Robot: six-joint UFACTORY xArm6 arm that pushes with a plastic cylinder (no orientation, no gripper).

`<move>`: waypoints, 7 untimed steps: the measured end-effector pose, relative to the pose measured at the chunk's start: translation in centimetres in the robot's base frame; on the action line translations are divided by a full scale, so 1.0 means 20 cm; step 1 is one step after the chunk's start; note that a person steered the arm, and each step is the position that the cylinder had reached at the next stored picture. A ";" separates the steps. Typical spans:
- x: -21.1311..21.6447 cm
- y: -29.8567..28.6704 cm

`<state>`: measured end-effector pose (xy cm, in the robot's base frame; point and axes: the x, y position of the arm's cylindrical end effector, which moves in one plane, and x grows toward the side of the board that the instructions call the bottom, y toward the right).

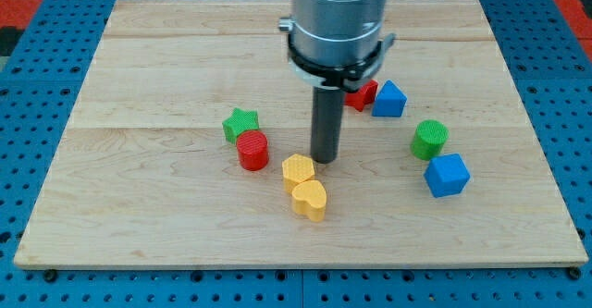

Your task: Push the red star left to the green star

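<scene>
The red star (363,95) lies right of the board's middle, half hidden behind the arm, touching a blue block (389,99) on its right. The green star (240,123) lies left of centre, with a red cylinder (252,150) touching its lower right side. My tip (324,161) rests on the board below and left of the red star, just above and right of a yellow block (298,170). The tip touches neither star.
A yellow heart (310,199) lies just below the yellow block. A green cylinder (429,139) and a blue cube (447,175) sit at the right. The wooden board (139,206) rests on a blue pegboard surface.
</scene>
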<state>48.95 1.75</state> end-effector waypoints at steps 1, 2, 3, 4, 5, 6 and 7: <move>0.00 -0.12; 0.00 -0.19; -0.04 -0.07; -0.12 0.12; -0.23 0.31; -0.27 0.47; -0.27 0.57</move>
<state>43.57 13.16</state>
